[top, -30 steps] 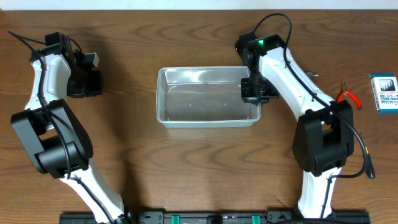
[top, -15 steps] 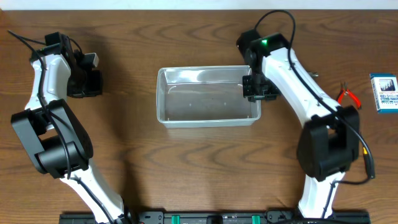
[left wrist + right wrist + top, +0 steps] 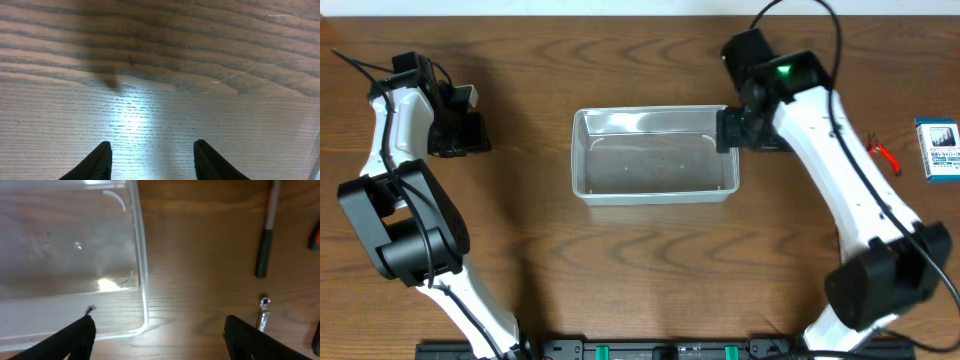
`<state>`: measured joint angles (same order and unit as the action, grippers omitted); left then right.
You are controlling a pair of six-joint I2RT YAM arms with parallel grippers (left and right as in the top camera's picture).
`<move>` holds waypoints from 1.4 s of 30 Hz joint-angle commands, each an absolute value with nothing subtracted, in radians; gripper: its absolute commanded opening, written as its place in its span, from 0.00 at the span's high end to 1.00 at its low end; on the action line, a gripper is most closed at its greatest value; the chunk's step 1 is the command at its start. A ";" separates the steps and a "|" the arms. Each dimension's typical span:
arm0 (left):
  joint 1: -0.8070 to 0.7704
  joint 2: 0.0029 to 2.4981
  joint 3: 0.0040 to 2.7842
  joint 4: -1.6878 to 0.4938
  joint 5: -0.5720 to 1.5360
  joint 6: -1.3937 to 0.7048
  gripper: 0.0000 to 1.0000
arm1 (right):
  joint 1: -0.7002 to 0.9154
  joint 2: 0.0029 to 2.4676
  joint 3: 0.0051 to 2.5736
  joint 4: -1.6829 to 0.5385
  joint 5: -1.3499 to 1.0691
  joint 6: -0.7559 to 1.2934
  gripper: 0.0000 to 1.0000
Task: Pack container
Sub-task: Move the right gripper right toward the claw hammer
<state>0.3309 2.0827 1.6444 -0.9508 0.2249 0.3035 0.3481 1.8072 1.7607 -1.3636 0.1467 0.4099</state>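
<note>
The container (image 3: pixel 655 155), a clear plastic tub, lies in the middle of the table with nothing showing inside it. My right gripper (image 3: pixel 741 131) hangs over its right end, open wide. In the right wrist view the container's corner rim (image 3: pixel 143 287) sits between the spread fingertips of that gripper (image 3: pixel 160 336), and nothing is held. Far to the left, my left gripper (image 3: pixel 458 130) stands over bare wood. The left wrist view shows the left gripper (image 3: pixel 152 160) open with only table between its fingers.
A black-handled tool (image 3: pixel 263 247) and a small silver tool (image 3: pixel 262 311) lie on the wood right of the container. Red-handled pliers (image 3: pixel 883 153) and a small blue-and-white box (image 3: pixel 938 150) rest near the table's right edge.
My right gripper has opened and shifted right, from just inside the container's right end to over its rim. My left gripper has opened where it stood.
</note>
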 commanded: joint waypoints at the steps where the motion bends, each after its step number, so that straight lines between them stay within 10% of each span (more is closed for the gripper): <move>1: 0.331 2.087 1.640 -0.953 0.216 0.301 0.55 | 0.300 1.716 1.798 -1.361 0.165 0.411 0.11; 13: 0.331 2.087 1.640 -0.913 0.216 0.301 0.01 | 0.025 1.576 1.799 -1.460 0.239 0.426 0.01; 42: 0.331 2.087 1.640 -0.795 0.216 0.301 0.02 | -0.090 1.623 1.788 -1.345 0.123 0.055 0.01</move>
<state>0.3309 2.0827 1.6444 -0.7956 0.2249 0.2955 -0.0860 1.5936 1.7847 -1.3487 0.1402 0.1856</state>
